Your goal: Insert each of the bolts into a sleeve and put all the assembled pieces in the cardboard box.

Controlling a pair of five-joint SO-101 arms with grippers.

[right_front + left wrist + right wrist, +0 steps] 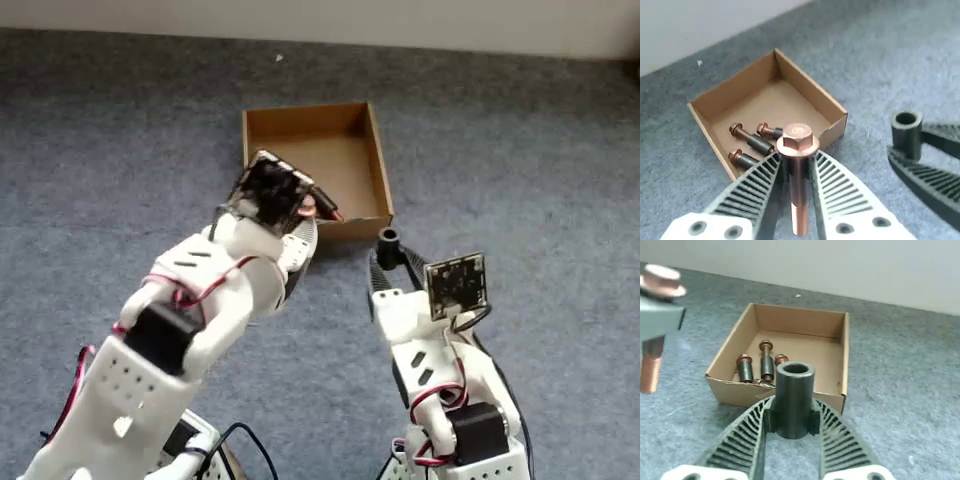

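Grey-blue carpet underfoot, a pale wall along its far edge.

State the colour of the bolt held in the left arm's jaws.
Copper-coloured, shiny metal. The bolt shows best in the left wrist view.

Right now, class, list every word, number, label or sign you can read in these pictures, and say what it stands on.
No text can be read.
box: plain cardboard, no print seen.
bolt: any stamp on its head is too blurred to read.
sleeve: no marks seen.
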